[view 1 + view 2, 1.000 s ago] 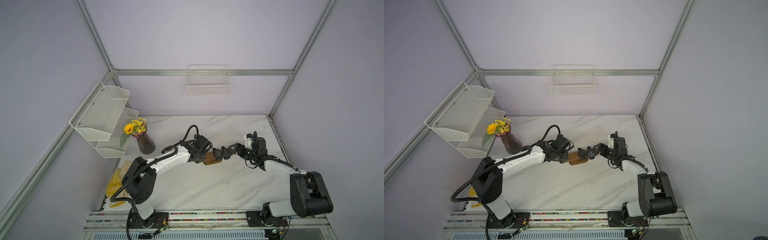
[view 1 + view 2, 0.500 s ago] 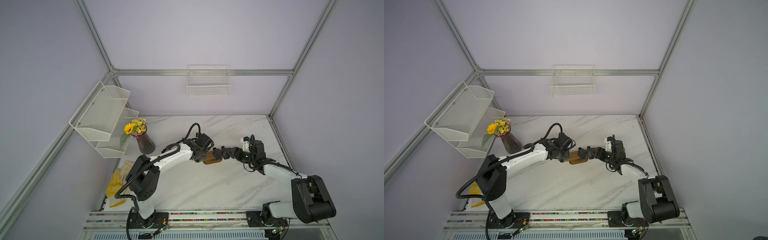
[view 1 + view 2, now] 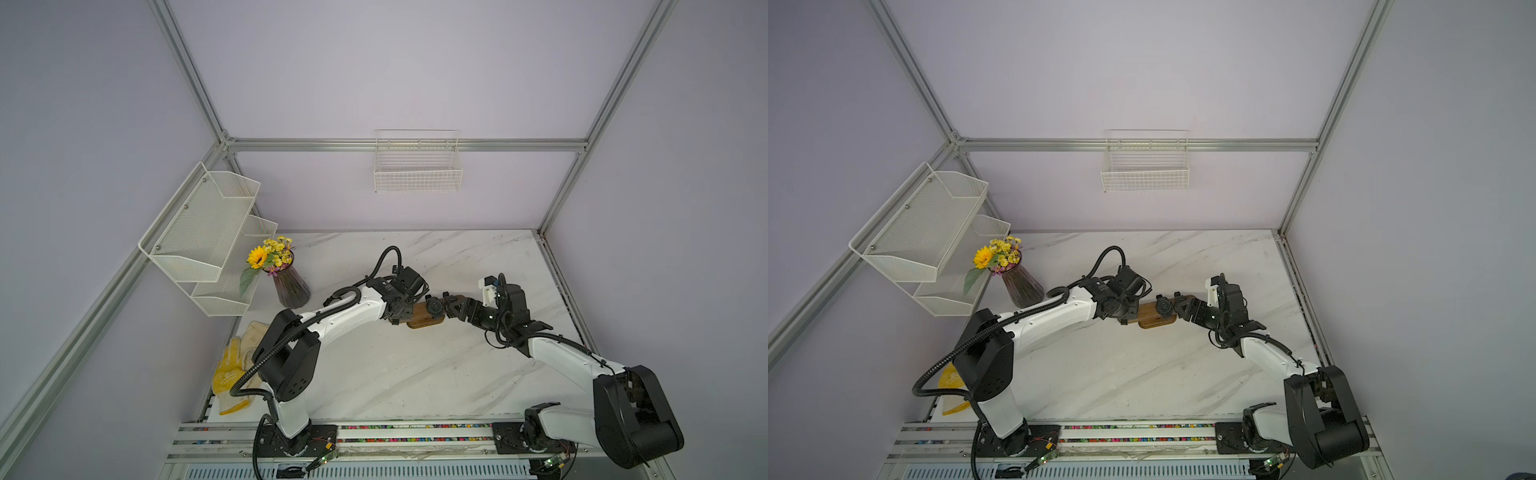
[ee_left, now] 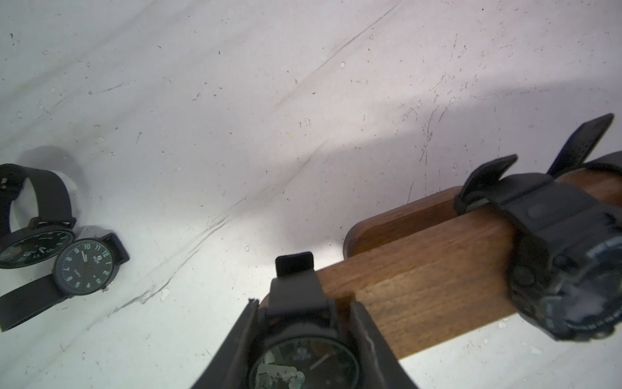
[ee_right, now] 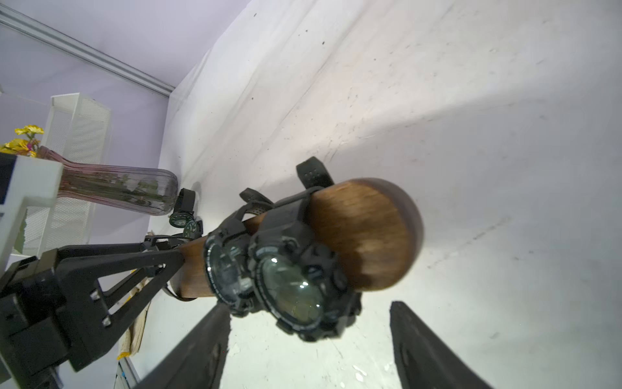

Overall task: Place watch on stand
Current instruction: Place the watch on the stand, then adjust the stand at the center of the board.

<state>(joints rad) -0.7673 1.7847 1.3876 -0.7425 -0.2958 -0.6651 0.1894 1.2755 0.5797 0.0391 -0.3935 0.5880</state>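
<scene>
Stand [image 3: 422, 318] of dark brown wood sits on the marble tabletop [image 3: 415, 374] between the two arms, its rounded horizontal bar above a smaller oval base. The left gripper [image 4: 304, 304] is at the bar's left end, its fingers [image 4: 367, 336] closed snugly on either side of the case of a slim black watch [image 4: 303, 357]. The strap tail stands up right against the bar's end, though whether the band circles the bar I cannot tell. The right gripper [image 5: 311, 308] hovers at the opposite end, its fingers [image 5: 427, 353] spread wide, holding nothing and clear of the wood. Just in front of them a chunky sport watch [image 5: 296, 286] is strapped round the bar near its rounded tip, with a second sport watch [image 5: 225, 269] touching it on the inner side. Two loose watches [image 4: 85, 266] lie side by side on the tabletop, well apart from the stand, near a purple glass vase [image 3: 291, 286] of yellow flowers.
</scene>
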